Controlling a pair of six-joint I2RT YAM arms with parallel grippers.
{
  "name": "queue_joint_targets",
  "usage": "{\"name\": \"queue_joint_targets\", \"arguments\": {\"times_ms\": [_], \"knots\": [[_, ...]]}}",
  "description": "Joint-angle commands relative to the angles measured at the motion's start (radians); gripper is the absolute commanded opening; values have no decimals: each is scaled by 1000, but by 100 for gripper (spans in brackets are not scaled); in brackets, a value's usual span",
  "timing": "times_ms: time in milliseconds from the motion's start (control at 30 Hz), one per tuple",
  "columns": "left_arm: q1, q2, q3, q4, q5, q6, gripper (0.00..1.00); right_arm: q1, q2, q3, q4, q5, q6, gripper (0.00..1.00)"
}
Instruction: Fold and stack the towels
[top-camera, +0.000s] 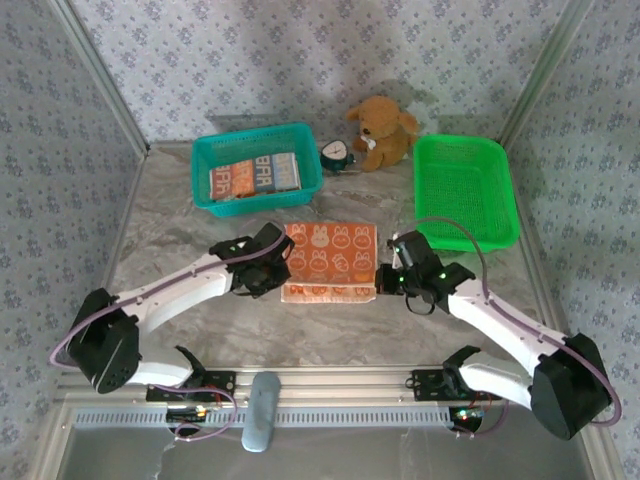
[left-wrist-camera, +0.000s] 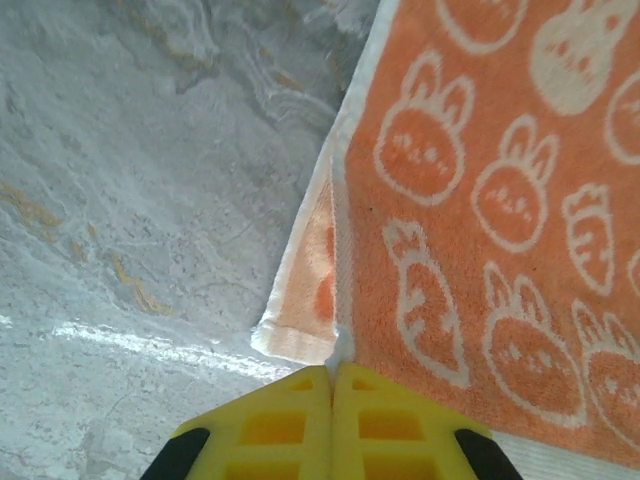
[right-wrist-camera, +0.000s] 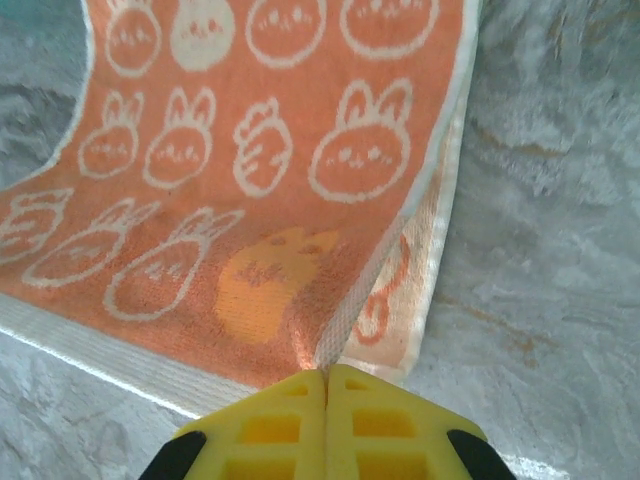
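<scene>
In the middle of the tabletop (top-camera: 180, 240), between the two arms, lies the orange towel (top-camera: 330, 255) printed with white rabbits and carrots. It is doubled over, and a strip of its lower layer shows along the near edge in the top view. The left fingers (left-wrist-camera: 290, 425) are pressed together on the near left corner of the upper layer. In the left wrist view that corner (left-wrist-camera: 340, 345) is pinched between the yellow tips, and the lower layer peeks out just to its left. The right fingers (right-wrist-camera: 285, 425) are likewise pressed together on the near right corner of the same towel (right-wrist-camera: 250, 150), with the lower layer's pale border showing just beside it on the right.

Behind the towel and to the left, a teal basket (top-camera: 200, 165) holds folded towels. One is blue-grey with lettering (top-camera: 278, 172), and one beside it is cream and orange (top-camera: 232, 181). A green basket (top-camera: 505, 190) stands at the back right. Between the two baskets sits a brown plush toy (top-camera: 383, 130), with a small round black-and-white object (top-camera: 337, 153) just to its left.
</scene>
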Motion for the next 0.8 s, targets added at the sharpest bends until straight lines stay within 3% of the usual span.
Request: {"name": "queue_joint_targets", "arguments": {"times_ms": [0,100,167,200,267,367,500,767], "knots": [[-19,23,-29,39,11,-42,0,28,15,-44,37,32,31,0],[-28,36,-48,48,13,-47,1,51,22,-85,58,41,35,4],[-30,41,-55,46,19,-45,14,58,24,-98,52,42,35,26],[-32,40,-58,44,22,-44,25,60,22,-99,42,46,33,32],[-33,37,-52,38,24,-35,41,62,12,-91,18,56,26,33],[-32,36,-15,-5,4,-12,52,60,-9,-69,-4,76,16,37],[-30,49,61,-44,-35,40,50,60,9,-19,-19,87,-10,36],[-5,178,182,-24,6,153,33,59,173,88,23,70,-69,33]]}}
